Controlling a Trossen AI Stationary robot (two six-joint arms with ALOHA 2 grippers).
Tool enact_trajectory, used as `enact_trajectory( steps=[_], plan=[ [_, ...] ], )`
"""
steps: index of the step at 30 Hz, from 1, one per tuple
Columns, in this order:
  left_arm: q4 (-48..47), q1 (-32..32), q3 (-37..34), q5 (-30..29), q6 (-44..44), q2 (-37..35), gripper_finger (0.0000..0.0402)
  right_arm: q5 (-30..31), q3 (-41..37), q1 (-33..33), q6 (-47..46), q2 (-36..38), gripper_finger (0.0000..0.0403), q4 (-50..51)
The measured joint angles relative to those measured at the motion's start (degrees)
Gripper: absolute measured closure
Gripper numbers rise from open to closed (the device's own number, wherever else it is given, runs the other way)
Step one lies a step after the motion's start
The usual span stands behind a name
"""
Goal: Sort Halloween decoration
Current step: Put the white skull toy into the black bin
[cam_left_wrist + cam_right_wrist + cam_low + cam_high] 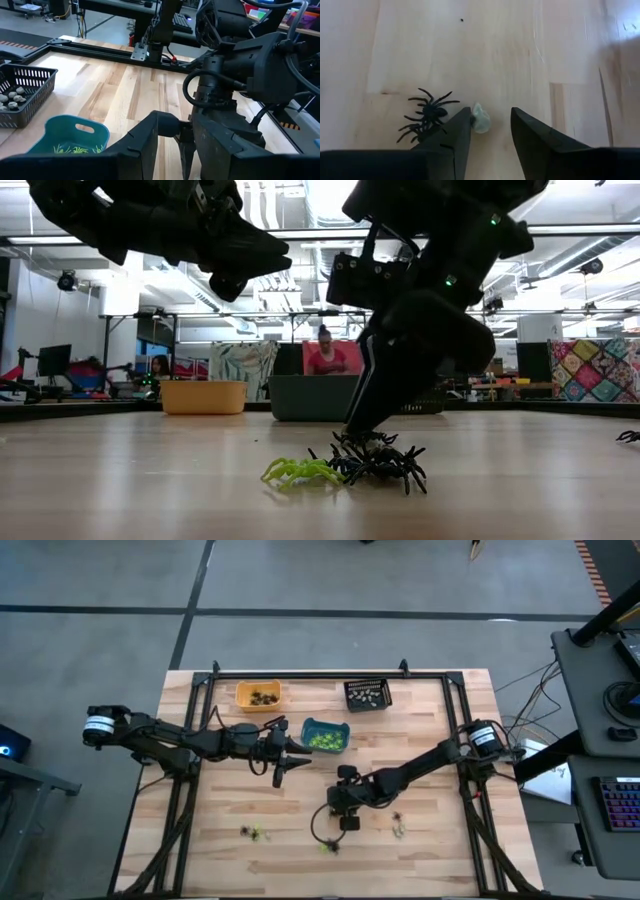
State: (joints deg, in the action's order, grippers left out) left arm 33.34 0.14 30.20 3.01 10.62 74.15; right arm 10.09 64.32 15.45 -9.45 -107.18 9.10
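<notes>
The right gripper point(490, 132) is down at the wooden surface point(420, 845), near its front middle, with its fingers point(532, 135) parted and nothing clamped between them. In the right wrist view a small pale trinket point(481, 119) lies in the gap, just against the inner edge of one finger, and a black spider point(427, 114) sits just outside that same finger, its legs spread on the wood. From table height the gripper tips meet the surface right above a cluster of black spiders point(380, 462), with a lime green spider point(300, 471) touching the cluster on one side.

The left gripper point(284, 768) hangs above the surface just beside the teal bin point(325, 735), and its fingers are partly open. The teal bin holds green pieces point(321, 742). Behind it, along the far edge, an orange bin point(258, 695) has dark pieces in it and a black mesh basket point(367, 694) holds pale ones.

More loose trinkets lie on the front part of the surface: one small group point(254, 832) toward the left, another point(399, 831) toward the right.

Beyond the table, a person point(325, 352) sits in the room.
</notes>
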Motion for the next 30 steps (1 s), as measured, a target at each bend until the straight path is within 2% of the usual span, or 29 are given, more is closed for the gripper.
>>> enact_trajectory(
  steps=[13, 21, 30],
  plan=[
    [0.0, 0.0, 0.0, 0.0, 0.0, 0.0, 0.0294, -2.1, -1.1, -0.7, 0.0, 0.1, 0.0386, -1.2],
    [0.0, 0.0, 0.0, 0.0, 0.5, 0.0, 0.0294, -2.7, -0.7, -0.9, 0.4, 0.9, 0.0394, -0.8],
    [0.0, -0.1, 0.0, 0.0, 0.6, 0.0, 0.0294, -2.8, 0.2, -1.3, 0.5, 5.2, 0.0394, 0.2]
  ],
)
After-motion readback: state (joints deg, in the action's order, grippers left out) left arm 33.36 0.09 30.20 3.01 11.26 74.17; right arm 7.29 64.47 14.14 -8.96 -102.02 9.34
